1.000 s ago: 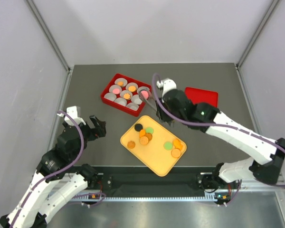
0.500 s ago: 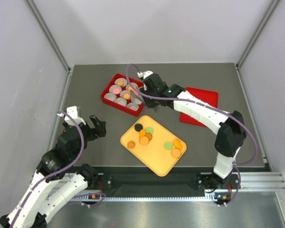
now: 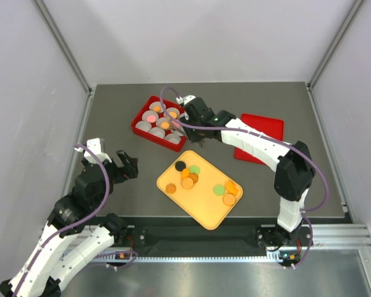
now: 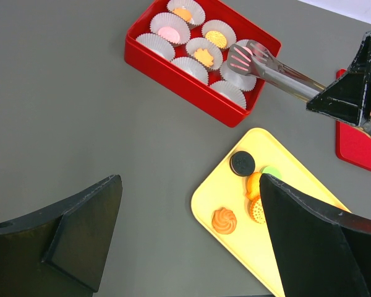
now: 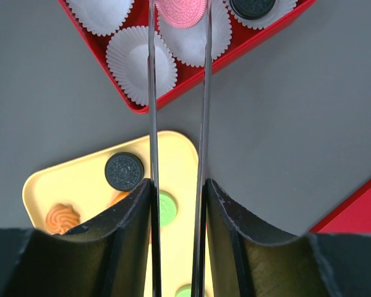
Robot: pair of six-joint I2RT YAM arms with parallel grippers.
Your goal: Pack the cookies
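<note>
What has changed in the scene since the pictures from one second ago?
The right claw, shut on the metal tongs pinching a round pink cookie, swung left, over the red plastic box of white paper cups. Nothing was released. The open left claw and the yellow tray stayed put.

White-black arms, purple cables

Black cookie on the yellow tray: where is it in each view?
Top external: black cookie at the yellow tray's far-left edge.
Left wrist: centre-right, near the tray's top corner.
Right wrist: lower left, left of the tongs.
Shared landmark: the red box, beyond the tray in all three.
</note>
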